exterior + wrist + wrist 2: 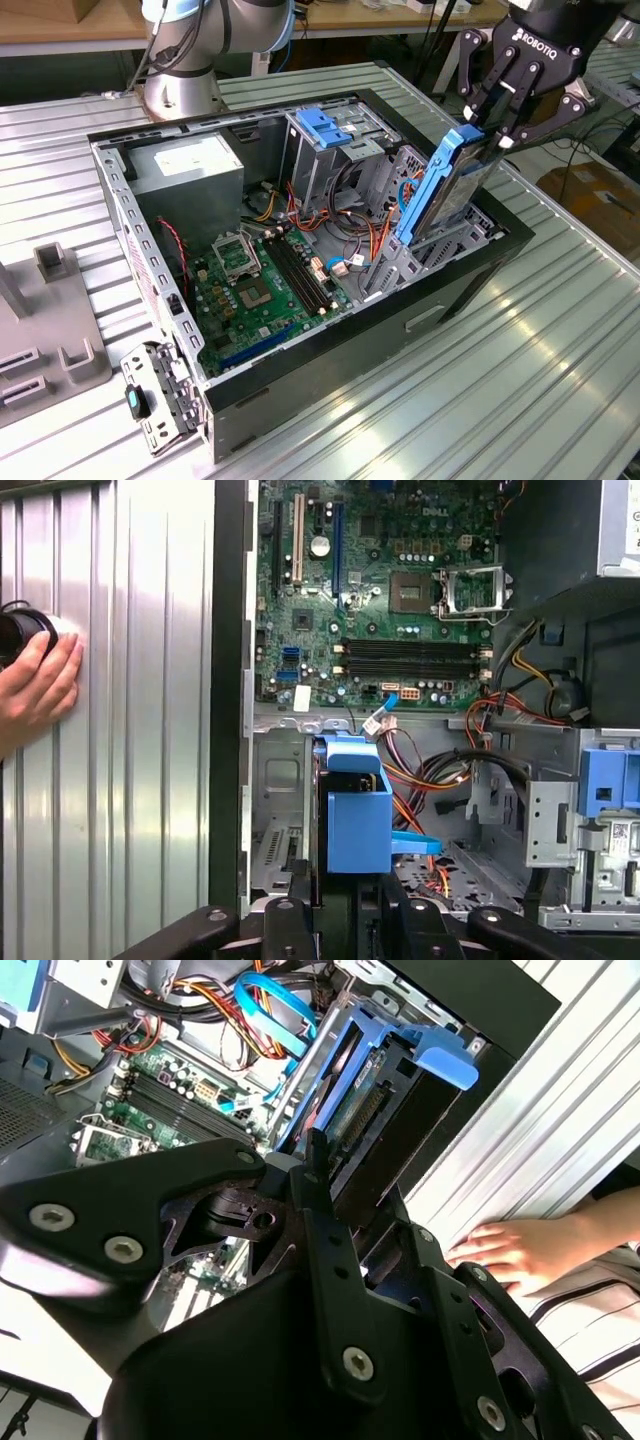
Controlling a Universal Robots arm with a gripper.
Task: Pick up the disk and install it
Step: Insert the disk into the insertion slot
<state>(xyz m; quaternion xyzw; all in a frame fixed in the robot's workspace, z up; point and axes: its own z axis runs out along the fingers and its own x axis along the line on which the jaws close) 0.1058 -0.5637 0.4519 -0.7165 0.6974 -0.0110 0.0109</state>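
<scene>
End effector (490,130), seemingly tight around slim, blue-framed metal disk (445,190).

Bright, even overhead light fills the exterior view. The ribbed silver metal table (500,380) carries a pale sheen along its ridges, and the open black computer case (350,345) lays only a soft shadow at its foot. The blue-framed flat silver disk (452,190) catches the light. In the second wrist view the black metal gripper (300,1175) is a dark mass against table ridges blown out to white. In the first wrist view the green circuit board (400,600) is evenly lit, glare streaks the table, and deep shade lies beneath the grey power-supply box (620,525).
</scene>
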